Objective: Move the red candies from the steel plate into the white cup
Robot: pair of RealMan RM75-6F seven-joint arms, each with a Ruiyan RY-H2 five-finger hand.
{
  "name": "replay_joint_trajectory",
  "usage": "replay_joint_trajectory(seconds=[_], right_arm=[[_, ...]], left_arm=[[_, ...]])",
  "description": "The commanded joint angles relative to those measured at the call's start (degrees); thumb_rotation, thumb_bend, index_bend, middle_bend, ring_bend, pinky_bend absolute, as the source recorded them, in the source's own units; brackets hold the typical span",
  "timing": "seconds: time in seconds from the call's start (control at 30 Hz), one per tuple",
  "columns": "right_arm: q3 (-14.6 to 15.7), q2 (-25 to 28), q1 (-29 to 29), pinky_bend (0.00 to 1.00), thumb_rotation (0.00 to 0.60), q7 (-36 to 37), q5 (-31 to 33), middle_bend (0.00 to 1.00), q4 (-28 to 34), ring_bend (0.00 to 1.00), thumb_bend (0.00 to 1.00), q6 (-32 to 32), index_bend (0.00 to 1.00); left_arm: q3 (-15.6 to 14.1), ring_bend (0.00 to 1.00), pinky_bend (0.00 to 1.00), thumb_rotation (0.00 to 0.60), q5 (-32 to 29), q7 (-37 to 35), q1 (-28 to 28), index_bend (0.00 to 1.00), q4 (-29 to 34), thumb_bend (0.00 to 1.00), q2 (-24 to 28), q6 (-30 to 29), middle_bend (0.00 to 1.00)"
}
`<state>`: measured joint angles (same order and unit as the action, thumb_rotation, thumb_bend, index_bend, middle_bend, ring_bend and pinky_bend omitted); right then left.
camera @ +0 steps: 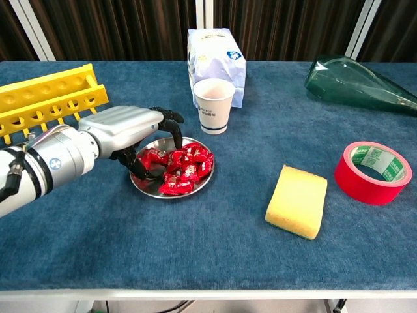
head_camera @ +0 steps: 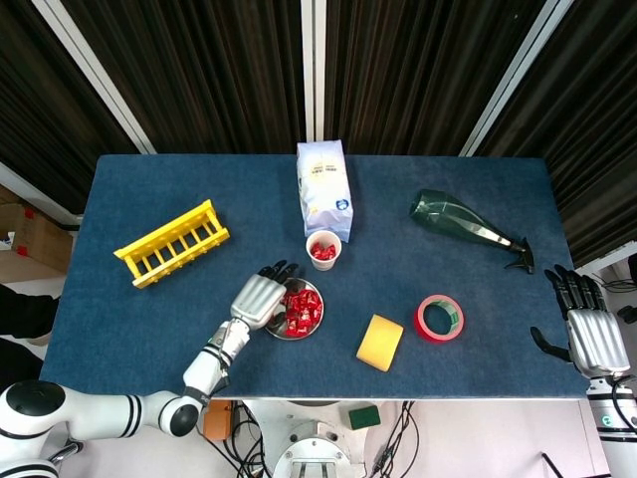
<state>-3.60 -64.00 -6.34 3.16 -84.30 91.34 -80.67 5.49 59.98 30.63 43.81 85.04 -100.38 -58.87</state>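
**Left hand down in the plate, reaching for another candy**

The left hand [camera: 127, 130] hangs over the near-left side of the plate [camera: 203, 184], its fingers [camera: 171, 124] curled down among the candies [camera: 179, 166] — fingertips at or touching the red wrappers. Whether it already has one pinched I cannot tell; the palm covers the spot in the head view, and from the chest view the dark tips are lost among the wrappers.

The cup [camera: 214, 104] stands just beyond the hand, past the far rim of the plate, and the head view shows red candies already lying inside it [head_camera: 322, 252]. So the job looks part done: a good heap remains on the plate, mostly under and just right of the fingertips.

The step in hand, as I read it, is the pick. Next it calls for closing thumb and finger on a single wrapper, lifting clear of the plate, carrying forward and a little right to the cup mouth, then letting go from above. The cup is light and narrow, with a bag [camera: 216, 52] right behind it — a careless knuckle could tip it.

The right hand [head_camera: 594, 341] rests well apart at the table's far right edge, fingers spread and holding nothing.
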Motion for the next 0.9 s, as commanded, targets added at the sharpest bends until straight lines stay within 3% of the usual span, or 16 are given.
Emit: replay_joint_trajectory(seconds=[0.03, 0.9], right_arm=[[0.01, 0.04, 0.04, 0.00, 0.600, 0.06, -0.03, 0.00, 0.03, 0.00, 0.29, -0.08, 0.00], [0.09, 0.00, 0.05, 0.00, 0.600, 0.04, -0.22, 0.00, 0.01, 0.00, 0.29, -0.20, 0.00]], left_arm=[[0.09, 0.02, 0.20, 0.600, -0.02, -0.13, -0.01, 0.35, -0.45, 0.30, -0.37, 0.30, 0.07], [0.75, 0.02, 0.20, 0.600, 1.42, -1.09, -1.14, 0.58, -1.14, 0.38, -0.99, 0.16, 0.11]])
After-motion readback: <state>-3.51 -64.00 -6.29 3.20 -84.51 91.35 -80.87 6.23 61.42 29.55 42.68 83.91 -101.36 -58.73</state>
